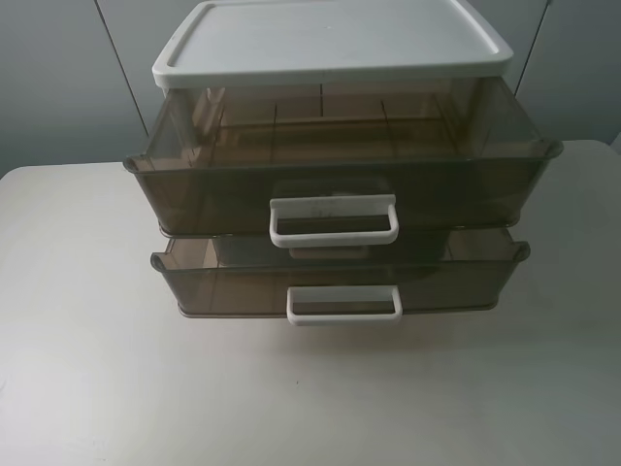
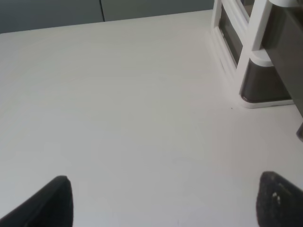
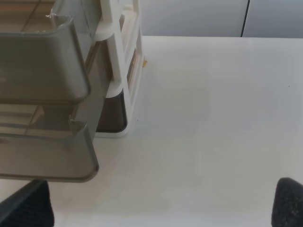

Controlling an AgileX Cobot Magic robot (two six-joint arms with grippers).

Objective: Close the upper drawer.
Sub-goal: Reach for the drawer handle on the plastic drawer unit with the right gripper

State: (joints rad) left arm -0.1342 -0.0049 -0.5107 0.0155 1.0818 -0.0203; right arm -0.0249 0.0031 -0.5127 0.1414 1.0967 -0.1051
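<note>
The upper drawer (image 1: 340, 184), smoky-brown and translucent, stands pulled far out from under the white lid (image 1: 330, 39). Its white loop handle (image 1: 334, 219) faces the front. In the right wrist view its front corner (image 3: 42, 61) shows above the lower drawer's corner (image 3: 47, 151). Neither gripper shows in the exterior view. My left gripper (image 2: 165, 203) is open and empty over bare table, to the left of the unit's white frame (image 2: 251, 52). My right gripper (image 3: 158, 205) is open and empty, well above the table to the right of the drawers.
The lower drawer (image 1: 340, 282) is also pulled out, less far, with its own white handle (image 1: 343, 303). The unit stands at the back middle of a white table (image 1: 97, 369). Grey wall panels are behind.
</note>
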